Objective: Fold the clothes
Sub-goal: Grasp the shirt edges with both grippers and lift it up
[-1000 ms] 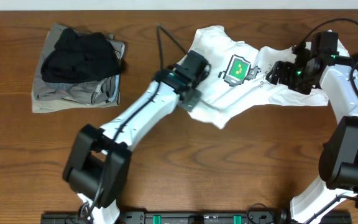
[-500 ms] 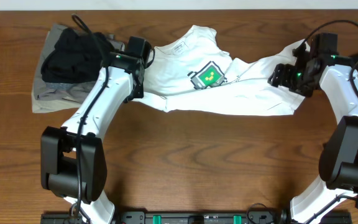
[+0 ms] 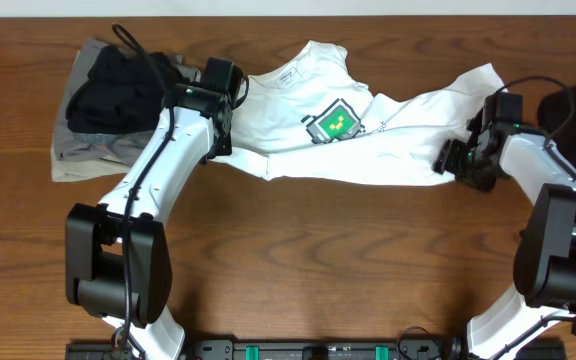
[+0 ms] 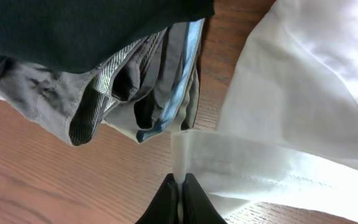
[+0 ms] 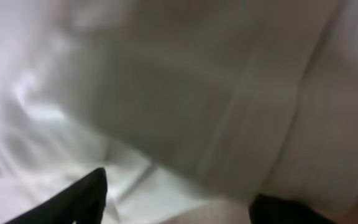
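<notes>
Far-left corner of the table (image 3: pixel 298 270): left gripper (image 4: pixel 180 186) is pinched tight on the shirt's (image 3: pixel 368 150) sleeve end, just beside the pile (image 3: pixel 118 105). Other end: right gripper (image 3: pixel 452 162) sits at the shirt's near-right edge, fingers (image 5: pixel 82 196) wide with white cloth in front of them. That wrist view is blurred, and I can't see a bite on the fabric.

My read: the step in hand is getting two holds and stretching the shirt flat before any fold. To do it well:
- The right should close on one hem layer at the corner, not a bunched wad.
- Then pull apart evenly, low over the table, just enough to take out the slack.
- The left hold is close to the pile, so drag away from it or the pile gets snagged.

Shirt: white, short-sleeved, lying along the far edge, middle to right. Collar (image 3: pixel 290 75) is at the far side, green print (image 3: pixel 333 122) face up and tilted. The near edge is creased and the right end is rumpled. Not flat, nothing folded yet.
</notes>
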